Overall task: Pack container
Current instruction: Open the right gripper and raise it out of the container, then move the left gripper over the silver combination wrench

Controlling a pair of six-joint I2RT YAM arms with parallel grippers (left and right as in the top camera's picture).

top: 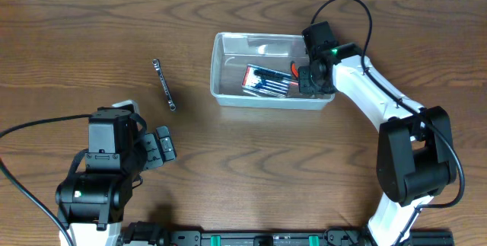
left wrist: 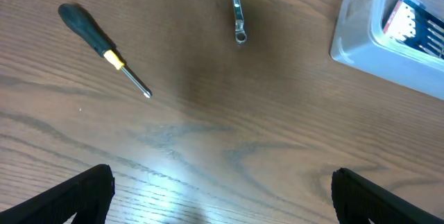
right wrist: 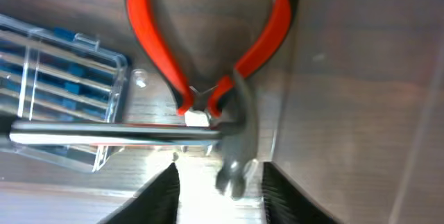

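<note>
The clear plastic container (top: 228,94) stands at the table's back middle; its corner shows in the left wrist view (left wrist: 354,44). Inside lie a clear case of blue bits (top: 266,80) (right wrist: 55,78) and red-handled pliers (top: 295,71) (right wrist: 149,44). My right gripper (top: 310,80) (right wrist: 218,196) is down inside the container's right end, open, with a small hammer's head between its fingers and a gap on the left side. My left gripper (top: 162,145) (left wrist: 222,196) is open and empty above bare table at the front left.
A small metal wrench (top: 163,84) (left wrist: 236,9) lies on the table left of the container. A screwdriver with a black handle and yellow collar (left wrist: 100,47) lies left of the wrench, hidden under my left arm in the overhead view. The container's right wall (right wrist: 416,148) is close to my right gripper.
</note>
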